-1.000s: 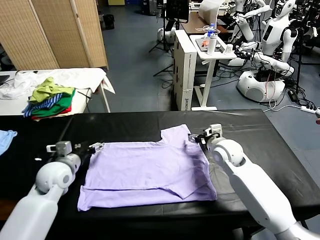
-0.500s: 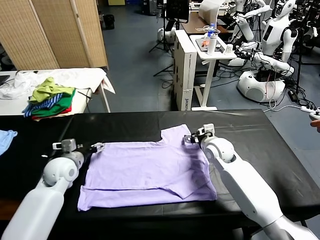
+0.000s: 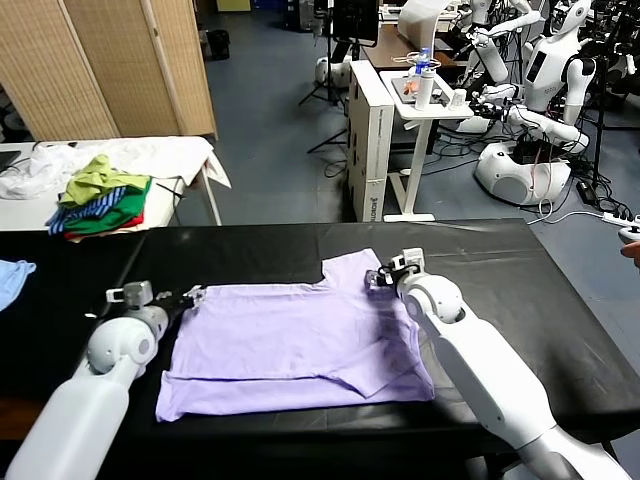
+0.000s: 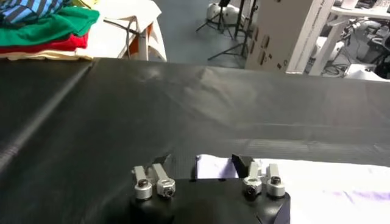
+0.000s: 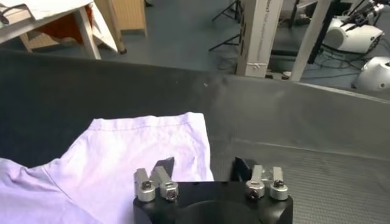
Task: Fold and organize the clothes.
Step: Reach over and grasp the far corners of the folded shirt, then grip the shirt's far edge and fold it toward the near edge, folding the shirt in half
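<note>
In the lower left of the head view the left arm reaches forward low over the black table (image 3: 560,300), its left gripper (image 3: 192,295) at the left edge of the lavender T-shirt (image 3: 300,340). The left wrist view shows its fingers (image 4: 244,163) spread apart and released, one on each side of a corner of pale cloth, with nothing clasped between them. From the lower right the right arm stretches up and inward, and the right gripper (image 3: 378,276) sits at the shirt's far right sleeve. Its wrist view shows the fingers (image 5: 163,165) likewise parted, one tip over the sleeve's edge and the other over bare table, grasping nothing.

The T-shirt lies flat across the middle of the table, its near hem doubled under and one sleeve pointing toward the far edge. At the far left edge of the frame rests a light blue cloth (image 3: 12,278).

Beyond, in the upper left, a white table (image 3: 180,155) carries a heap of garments (image 3: 98,195), green, yellow and striped. Lettering shows on the side of a tall white box beyond the table.
</note>
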Robot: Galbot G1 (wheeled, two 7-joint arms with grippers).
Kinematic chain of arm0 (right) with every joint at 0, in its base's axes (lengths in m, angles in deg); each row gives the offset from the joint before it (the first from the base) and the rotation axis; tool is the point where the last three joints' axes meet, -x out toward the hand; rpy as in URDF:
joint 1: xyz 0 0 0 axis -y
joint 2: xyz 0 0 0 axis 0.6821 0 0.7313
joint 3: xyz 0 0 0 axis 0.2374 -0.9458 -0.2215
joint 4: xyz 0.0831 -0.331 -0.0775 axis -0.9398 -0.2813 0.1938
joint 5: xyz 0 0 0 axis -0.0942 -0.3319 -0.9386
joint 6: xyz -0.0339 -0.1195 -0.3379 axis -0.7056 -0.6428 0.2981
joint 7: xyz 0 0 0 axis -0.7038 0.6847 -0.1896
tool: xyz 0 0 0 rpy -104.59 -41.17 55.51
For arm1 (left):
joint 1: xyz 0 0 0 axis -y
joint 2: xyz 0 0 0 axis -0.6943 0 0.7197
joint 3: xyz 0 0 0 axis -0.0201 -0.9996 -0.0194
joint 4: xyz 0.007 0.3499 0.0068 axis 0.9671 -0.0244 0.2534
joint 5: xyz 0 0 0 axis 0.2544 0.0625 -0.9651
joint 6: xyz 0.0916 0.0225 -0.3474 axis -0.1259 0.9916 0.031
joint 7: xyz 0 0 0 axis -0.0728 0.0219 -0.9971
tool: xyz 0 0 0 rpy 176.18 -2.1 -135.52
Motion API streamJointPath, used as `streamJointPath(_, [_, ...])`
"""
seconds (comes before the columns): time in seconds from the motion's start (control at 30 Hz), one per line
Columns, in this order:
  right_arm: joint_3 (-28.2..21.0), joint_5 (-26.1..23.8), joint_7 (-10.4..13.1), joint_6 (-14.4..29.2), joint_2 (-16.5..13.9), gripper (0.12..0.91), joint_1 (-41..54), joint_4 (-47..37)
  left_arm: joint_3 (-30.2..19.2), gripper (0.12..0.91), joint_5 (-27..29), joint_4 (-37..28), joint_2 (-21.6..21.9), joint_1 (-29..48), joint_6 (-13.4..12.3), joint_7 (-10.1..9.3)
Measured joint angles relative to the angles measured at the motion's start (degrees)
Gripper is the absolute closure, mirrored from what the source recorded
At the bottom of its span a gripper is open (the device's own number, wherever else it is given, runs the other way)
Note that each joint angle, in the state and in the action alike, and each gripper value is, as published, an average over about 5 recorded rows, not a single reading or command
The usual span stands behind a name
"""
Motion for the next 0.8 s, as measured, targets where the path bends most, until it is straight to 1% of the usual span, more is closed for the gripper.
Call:
streamJointPath(0.03, [0.02, -0.1, -0.08, 0.06, 0.04, 0.636, -0.03, -0.04, -0.02, 0.63, -0.02, 0.09, 0.0, -0.03, 0.03, 0.12])
streamJointPath(0.07, [0.05, -0.21, -0.15, 0.12, 0.09, 0.673, -0.06, -0.07, -0.04, 0.681, -0.04, 0.18, 0.0, -0.05, 0.06, 0.25])
streamJointPath(0.13, [0.1, -0.39, -0.28, 0.34, 0.15, 0.746, -0.13, -0.09, -0.12, 0.763, -0.1, 0.36, 0.01, -0.04, 0.13, 0.53])
streamJointPath(0.23, [0.2, -0.58, -0.39, 1.17, 0.17, 0.821, -0.3, -0.03, -0.3, 0.814, -0.16, 0.58, 0.03, 0.1, 0.16, 0.91])
streamJointPath(0.33, [0.5, -0.6, -0.49, 2.4, 0.14, 0.86, -0.54, 0.26, -0.44, 0.842, -0.16, 0.9, 0.02, 0.25, 0.08, 1.07])
streamJointPath(0.47, [1.28, -0.45, -1.09, 4.37, -0.17, 0.872, -0.96, 1.17, -0.32, 0.875, -0.24, 1.82, 0.18, 0.04, -0.07, 1.02])
streamJointPath(0.63, [2.34, 0.31, -2.23, 6.71, -1.12, 0.873, -1.82, 3.16, 0.62, 0.883, -0.92, 3.79, 0.91, -1.04, -0.11, 0.67])
streamJointPath(0.8, [3.55, 2.18, -2.74, 7.64, -2.74, 0.873, -3.33, 6.59, 2.13, 0.883, -1.84, 6.7, 1.86, -2.91, -0.05, 0.43])
